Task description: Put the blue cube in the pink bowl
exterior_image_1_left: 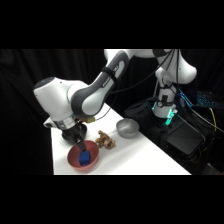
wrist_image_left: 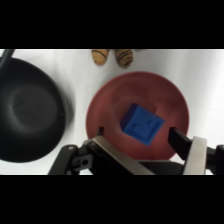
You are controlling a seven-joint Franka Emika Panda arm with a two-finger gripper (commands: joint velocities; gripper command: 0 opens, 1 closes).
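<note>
**Cube sits in the pink bowl, fingers spread and clear of it**

Wrist view: blue cube (wrist_image_left: 143,123) lies inside the pink bowl (wrist_image_left: 107,107), a little off centre, one corner tilted up. Gripper (wrist_image_left: 137,139) hangs right over the bowl, fingers (wrist_image_left: 196,152) parted, one either side of the cube with a visible gap on both sides. Released, nothing held.

Side view: gripper (exterior_image_1_left: 80,146) comes down over the bowl's rim, cube (exterior_image_1_left: 84,158) just below and beside the fingertips, resting in the pink bowl (exterior_image_1_left: 74,162).

Layout: pink bowl is near the table's (exterior_image_1_left: 145,160) front-left corner, close to the front edge. Black bowl (wrist_image_left: 30,112) is just beside it in the wrist view, apart, narrow strip of table between them. Tan-brown lumpy object (exterior_image_1_left: 105,140) sits near the pink bowl toward the table's middle; grey bowl (exterior_image_1_left: 127,128) is further off toward the back edge. The front-right part of the table is bare white, open room there.
</note>
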